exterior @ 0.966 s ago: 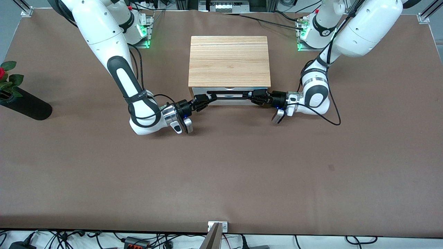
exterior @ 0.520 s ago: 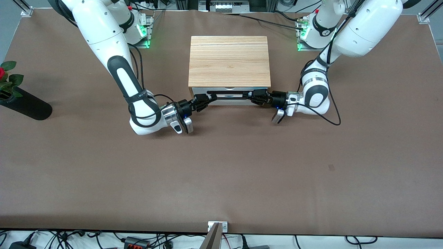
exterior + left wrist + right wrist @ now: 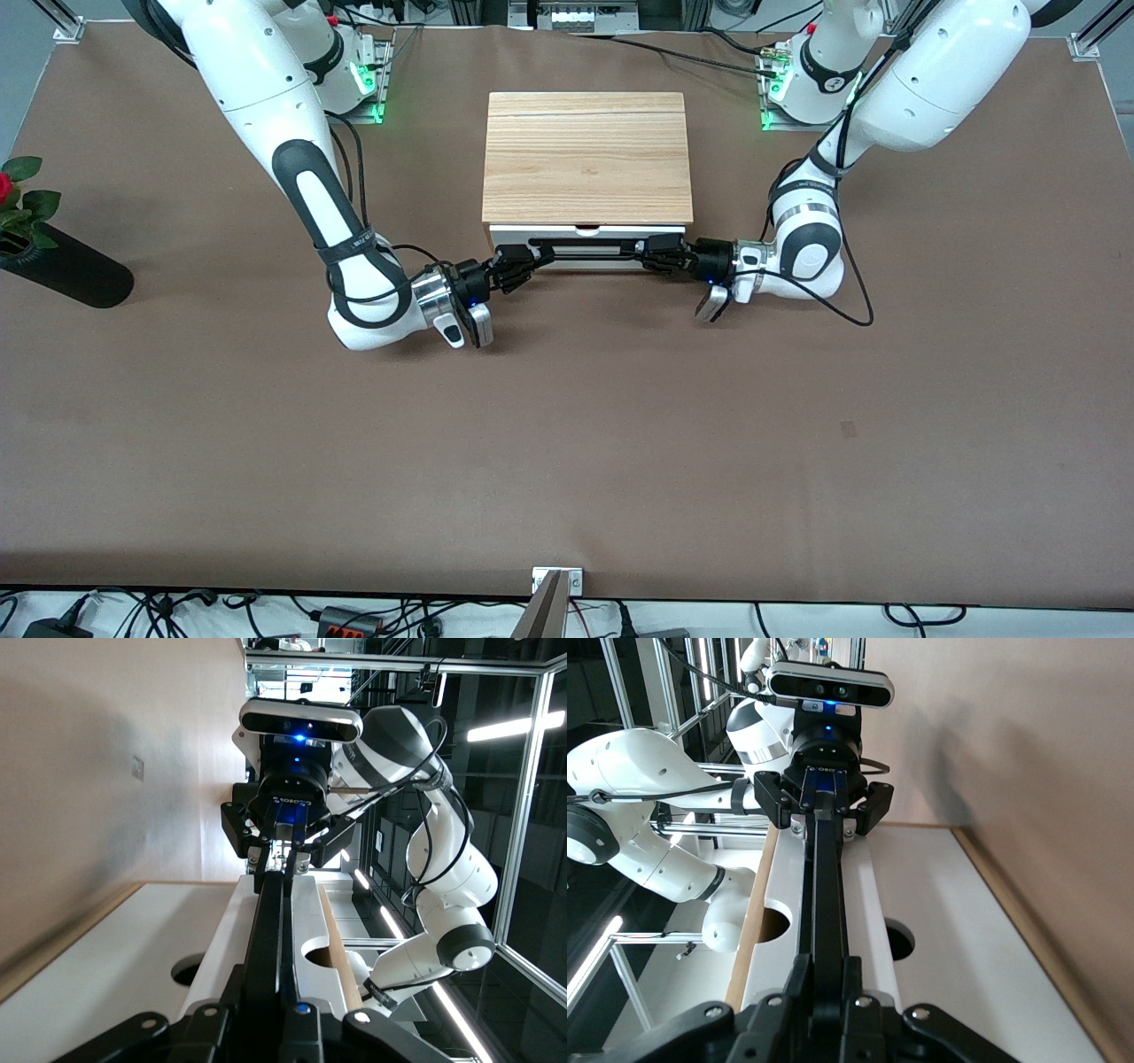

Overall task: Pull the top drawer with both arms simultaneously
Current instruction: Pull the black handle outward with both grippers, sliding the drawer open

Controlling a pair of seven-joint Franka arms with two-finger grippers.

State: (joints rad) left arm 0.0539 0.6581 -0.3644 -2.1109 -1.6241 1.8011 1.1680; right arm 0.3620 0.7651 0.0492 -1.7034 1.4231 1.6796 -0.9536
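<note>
The top drawer has a white front panel and sticks out a little from under the cabinet's light-wood top board. Its long black bar handle runs across the front. My left gripper is shut on the handle's end toward the left arm's end of the table. My right gripper is shut on the other end. In the left wrist view the handle runs between my fingers to the right gripper. In the right wrist view the handle runs to the left gripper.
A black vase with a red rose lies near the table edge at the right arm's end. Cables trail on the brown table beside the left arm. A small bracket sits at the table edge nearest the front camera.
Both grippers have moved only very slightly toward the front camera with the handle, and the drawer's white front still sticks out from under the top board.
</note>
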